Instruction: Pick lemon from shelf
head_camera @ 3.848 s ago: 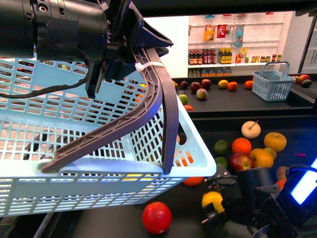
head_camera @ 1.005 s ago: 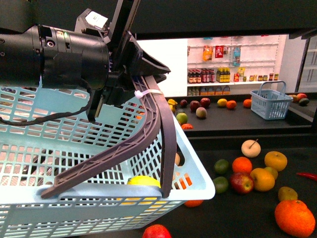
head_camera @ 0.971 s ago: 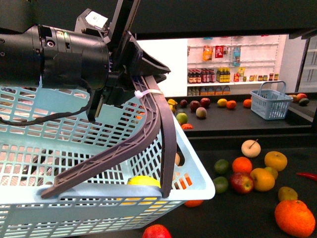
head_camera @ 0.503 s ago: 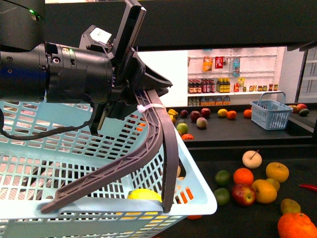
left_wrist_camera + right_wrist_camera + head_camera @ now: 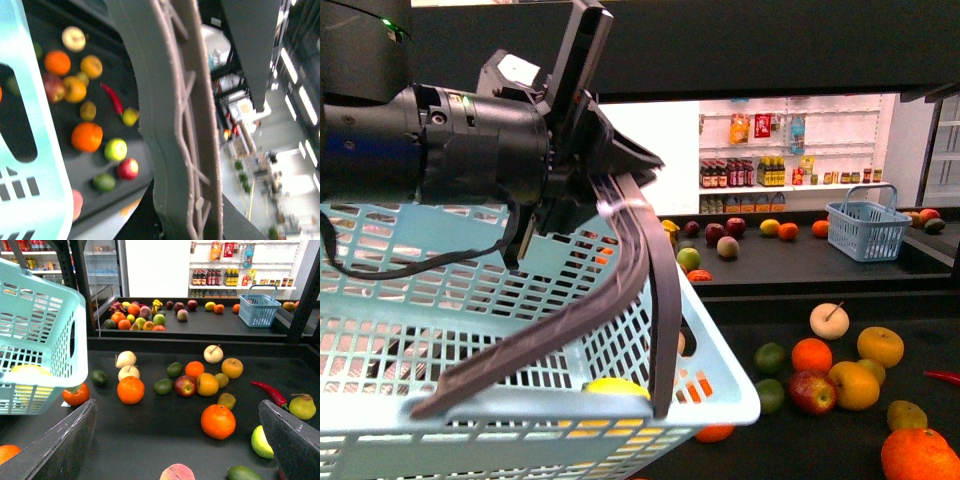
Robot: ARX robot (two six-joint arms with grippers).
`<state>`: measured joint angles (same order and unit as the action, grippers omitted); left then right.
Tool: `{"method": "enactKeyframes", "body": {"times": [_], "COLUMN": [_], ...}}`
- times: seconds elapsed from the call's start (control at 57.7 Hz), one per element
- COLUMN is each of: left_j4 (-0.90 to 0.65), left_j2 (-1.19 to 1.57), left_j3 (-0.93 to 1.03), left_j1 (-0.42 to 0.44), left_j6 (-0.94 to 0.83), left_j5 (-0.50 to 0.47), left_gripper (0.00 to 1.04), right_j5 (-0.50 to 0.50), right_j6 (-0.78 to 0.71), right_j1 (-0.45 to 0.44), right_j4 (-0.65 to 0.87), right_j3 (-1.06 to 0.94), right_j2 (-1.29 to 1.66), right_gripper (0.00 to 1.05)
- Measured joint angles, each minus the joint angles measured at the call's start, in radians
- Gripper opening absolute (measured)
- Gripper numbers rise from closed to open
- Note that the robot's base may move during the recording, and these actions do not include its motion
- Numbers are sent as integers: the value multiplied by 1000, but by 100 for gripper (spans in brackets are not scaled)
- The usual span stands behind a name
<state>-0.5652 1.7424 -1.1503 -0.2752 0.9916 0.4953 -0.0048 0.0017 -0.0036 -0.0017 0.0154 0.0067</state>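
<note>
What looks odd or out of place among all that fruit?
A red chili pepper lies among the loose fruit on the black shelf, the only long thin thing there. Also, the light blue basket hangs tilted from the left hand, with the lemon inside.

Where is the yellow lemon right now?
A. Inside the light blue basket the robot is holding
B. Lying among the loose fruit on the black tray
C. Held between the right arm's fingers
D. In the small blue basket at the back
A: the lemon shows through the slots of the light blue basket, near its front corner.
</note>
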Motion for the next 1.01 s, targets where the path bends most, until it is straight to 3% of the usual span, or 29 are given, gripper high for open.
{"method": "enactKeyframes", "body": {"times": [0.017,0.087,0.173,0.364,0.624,1.005], "left_j4": [-24,-125,-148,-195,-403,-573], "left_j2": [3,27,33,32,50,140], "left_j3": [0,-3,-3,2,10,30], "left_j1": [10,101,172,239,418,596], "left_j6": [14,208,256,280,441,477], "left_j5": [-10,-215,-286,-279,-286,-255], "left_gripper": [8,8,8,8,8,8], "right_j5": [0,3,8,1,3,2], "right_j6": [0,0,0,0,0,0], "right_j1": [0,0,0,0,0,0], "right_j4": [0,0,0,0,0,0], "right_j3": [0,0,0,0,0,0], "right_j2": [0,-2,-2,-2,-2,-2], "right_gripper": [97,97,97,97,97,97]}}
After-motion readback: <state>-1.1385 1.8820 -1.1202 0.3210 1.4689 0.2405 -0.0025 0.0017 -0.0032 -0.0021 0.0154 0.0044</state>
